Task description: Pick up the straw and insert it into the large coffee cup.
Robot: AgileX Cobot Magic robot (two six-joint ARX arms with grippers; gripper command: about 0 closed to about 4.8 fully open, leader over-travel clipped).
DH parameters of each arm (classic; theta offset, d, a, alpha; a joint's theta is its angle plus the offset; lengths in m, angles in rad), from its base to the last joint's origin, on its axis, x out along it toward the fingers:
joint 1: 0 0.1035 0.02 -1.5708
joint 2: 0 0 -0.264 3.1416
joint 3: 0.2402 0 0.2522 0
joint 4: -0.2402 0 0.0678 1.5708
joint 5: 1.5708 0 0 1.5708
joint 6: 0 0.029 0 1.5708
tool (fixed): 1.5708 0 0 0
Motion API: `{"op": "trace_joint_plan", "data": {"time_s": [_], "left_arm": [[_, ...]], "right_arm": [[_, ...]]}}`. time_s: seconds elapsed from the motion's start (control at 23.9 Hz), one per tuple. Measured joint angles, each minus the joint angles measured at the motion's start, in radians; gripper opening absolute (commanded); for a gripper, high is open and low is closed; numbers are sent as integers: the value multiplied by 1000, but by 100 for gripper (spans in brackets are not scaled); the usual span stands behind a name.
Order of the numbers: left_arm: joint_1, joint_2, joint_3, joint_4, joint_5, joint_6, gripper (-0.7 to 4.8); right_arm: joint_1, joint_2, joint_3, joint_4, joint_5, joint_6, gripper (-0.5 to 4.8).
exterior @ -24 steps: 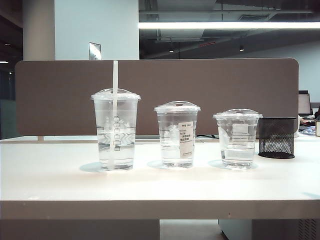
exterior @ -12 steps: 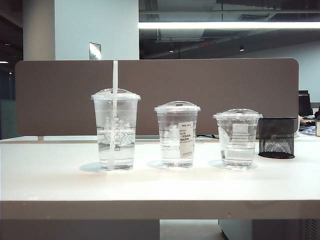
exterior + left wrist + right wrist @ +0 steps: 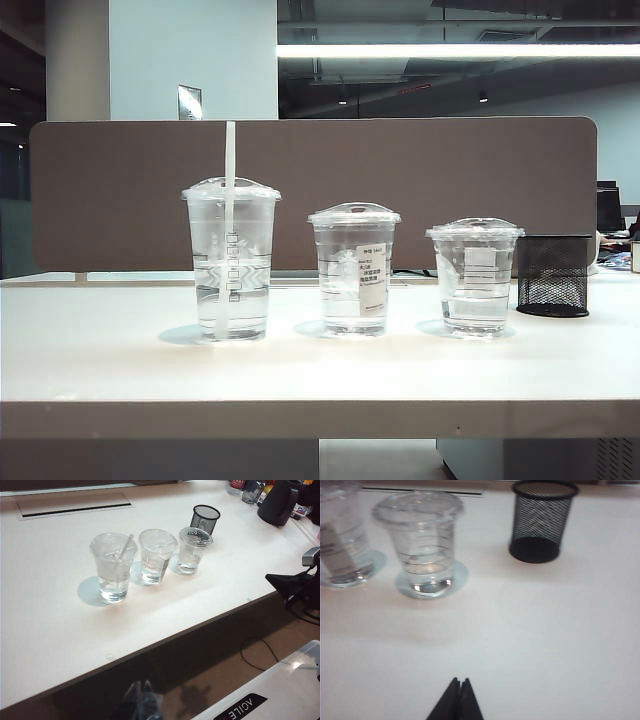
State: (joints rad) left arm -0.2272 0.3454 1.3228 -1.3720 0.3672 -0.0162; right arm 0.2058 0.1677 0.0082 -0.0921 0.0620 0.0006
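Observation:
The white straw (image 3: 230, 150) stands upright in the large coffee cup (image 3: 231, 260), poking out well above its domed lid. This cup is the leftmost of three clear cups on the white table (image 3: 320, 370). In the left wrist view the straw (image 3: 126, 545) leans inside the same cup (image 3: 113, 565). Neither gripper appears in the exterior view. My left gripper (image 3: 142, 682) is blurred, tips together, hanging off the table's front edge, far from the cups. My right gripper (image 3: 460, 680) is shut and empty above bare table in front of the shortest cup (image 3: 422, 545).
A mid-height cup with a white label (image 3: 354, 270) stands in the middle and the shortest cup (image 3: 475, 275) to its right. A black mesh holder (image 3: 553, 275) sits at the far right. A brown partition runs behind the table. The right arm (image 3: 295, 582) shows beyond the table's edge.

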Motion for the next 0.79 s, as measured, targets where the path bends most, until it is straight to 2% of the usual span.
{"op": "trace_joint_plan", "data": {"time_s": [0.08,0.42,0.79], "left_arm": [[0,0,0,0,0,0,-3],[0,0,0,0,0,0,-3],[0,0,0,0,0,0,-3]], "right_arm": [[-46,-76,0,-90,6,0,-1],[-129,-166,0,-96,-9,0,-1],[-148,-166,0,-102,-10,0,-1]]}}
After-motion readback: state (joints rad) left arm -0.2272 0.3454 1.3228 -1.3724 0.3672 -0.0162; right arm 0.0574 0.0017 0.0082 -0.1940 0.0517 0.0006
